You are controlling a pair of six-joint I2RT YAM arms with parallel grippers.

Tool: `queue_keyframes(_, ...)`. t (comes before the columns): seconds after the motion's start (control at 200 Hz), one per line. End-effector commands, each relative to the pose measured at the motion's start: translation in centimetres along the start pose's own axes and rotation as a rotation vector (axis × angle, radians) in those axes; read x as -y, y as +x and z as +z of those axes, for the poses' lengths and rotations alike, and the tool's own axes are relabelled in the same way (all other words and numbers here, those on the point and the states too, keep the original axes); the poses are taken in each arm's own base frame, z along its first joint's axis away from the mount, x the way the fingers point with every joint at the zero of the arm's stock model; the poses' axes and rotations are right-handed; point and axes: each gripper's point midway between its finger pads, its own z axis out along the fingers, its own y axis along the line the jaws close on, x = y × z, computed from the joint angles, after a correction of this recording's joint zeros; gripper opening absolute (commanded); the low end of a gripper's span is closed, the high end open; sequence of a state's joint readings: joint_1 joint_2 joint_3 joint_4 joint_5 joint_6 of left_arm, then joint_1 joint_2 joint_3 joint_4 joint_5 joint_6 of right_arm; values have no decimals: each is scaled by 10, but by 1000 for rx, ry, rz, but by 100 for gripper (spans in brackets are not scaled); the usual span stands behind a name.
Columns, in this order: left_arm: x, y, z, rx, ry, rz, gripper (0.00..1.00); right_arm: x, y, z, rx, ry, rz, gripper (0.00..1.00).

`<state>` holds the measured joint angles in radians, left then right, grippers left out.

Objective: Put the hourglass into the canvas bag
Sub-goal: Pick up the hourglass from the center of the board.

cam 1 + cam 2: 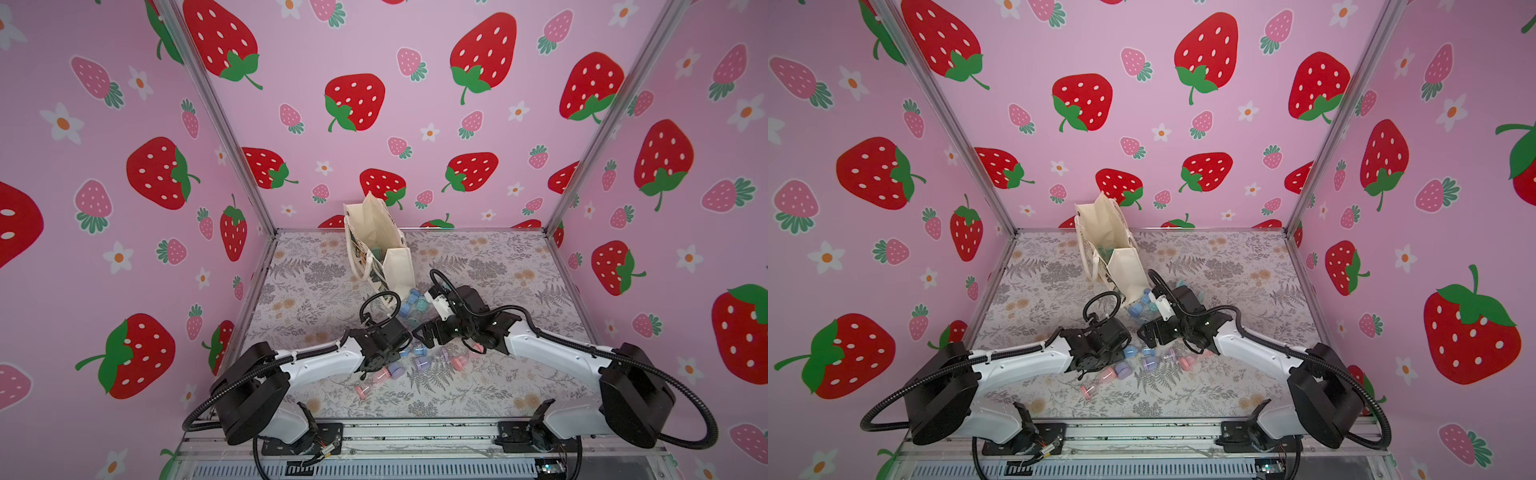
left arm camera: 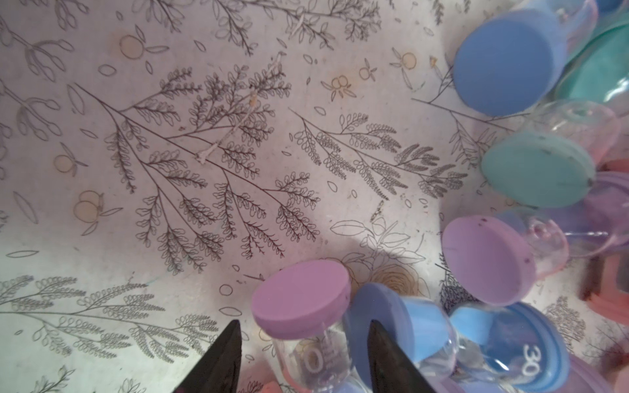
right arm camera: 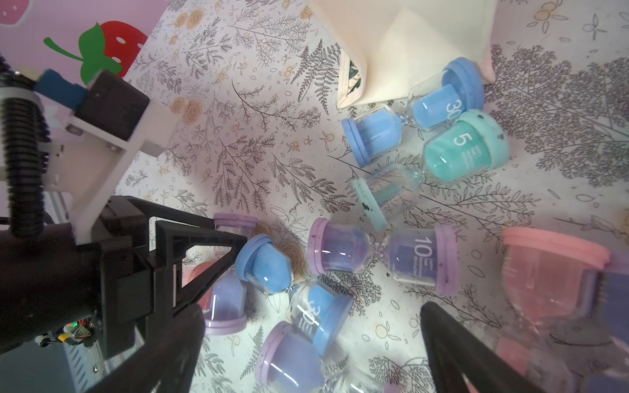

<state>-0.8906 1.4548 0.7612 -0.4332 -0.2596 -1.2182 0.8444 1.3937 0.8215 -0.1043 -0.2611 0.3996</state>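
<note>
Hourglasses (image 1: 419, 365) lie on their sides across a grey floral mat (image 1: 498, 266), in a loose cluster that starts at the base of the canvas bag (image 1: 399, 266) and runs from it toward the two arms. Each is a small clear-glass timer with two bulbs joined at a pinched neck. Round flat caps close the ends, matching the sand in blue, teal, purple or pink, and a white number is printed on the glass. The canvas bag stands upright, boxy and cream, with its mouth open. A cream loop handle (image 1: 360, 277) hangs down its broad side, which bears a dark green-and-black print. A teal object (image 1: 376, 252) sits inside the bag, too small to identify. A blue hourglass marked 30 (image 3: 432, 105) touches the bag's bottom corner, and a teal hourglass marked 5 (image 3: 459, 149) rests against it. A purple hourglass marked 10 (image 3: 408, 255) lies a little farther from the bag. Farthest from the bag, the left gripper (image 2: 304, 326) is down at the mat, its jaws partly spread on either side of a purple-capped hourglass (image 2: 301, 296). Mat shows between one finger and the glass, so nothing is pinched. Nearer the bag, the right gripper (image 3: 311, 306) hangs over the cluster, jaws spread wide and empty.
</note>
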Motion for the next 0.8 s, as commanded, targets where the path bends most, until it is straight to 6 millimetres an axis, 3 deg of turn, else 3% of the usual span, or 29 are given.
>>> queue_keyframes(0.0, -4, -4, 6, 24, -23, -12, 59, 1, 3, 3, -2, 8, 8, 99)
queue_keyframes(0.52, -3, -4, 22, 8, -45, -4, 50, 5, 4, 4, 2, 29, 14, 99)
queue_keyframes(0.795, 1, -7, 20, 18, -28, -11, 44, 6, 3, 3, 5, 34, 13, 99)
